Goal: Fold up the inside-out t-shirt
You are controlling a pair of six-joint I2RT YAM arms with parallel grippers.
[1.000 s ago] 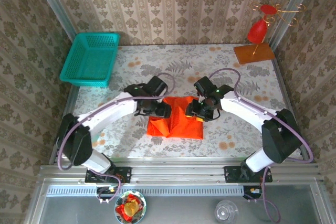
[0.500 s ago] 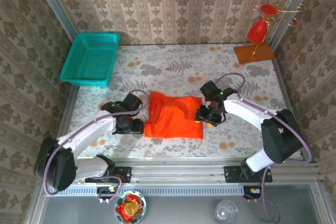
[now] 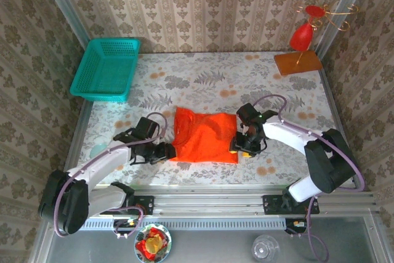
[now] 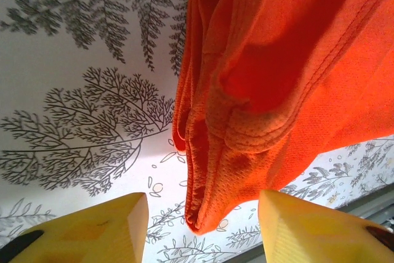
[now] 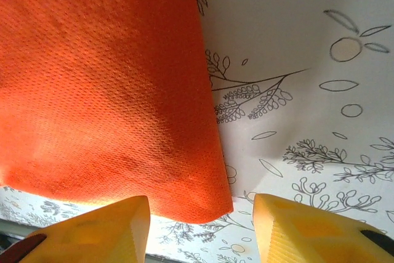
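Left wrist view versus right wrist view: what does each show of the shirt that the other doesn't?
Left wrist: the shirt's bunched, layered edge with a stitched seam, between the open jaws of the left gripper. Right wrist: a flat, smooth corner of it, lying between the open jaws of the right gripper. Both: orange cloth on the leaf-printed table, jaws apart, nothing gripped.

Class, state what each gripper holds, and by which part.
Nothing is held. Both jaws stand open at the t-shirt: left gripper around its near-left corner, right gripper around its near-right corner.
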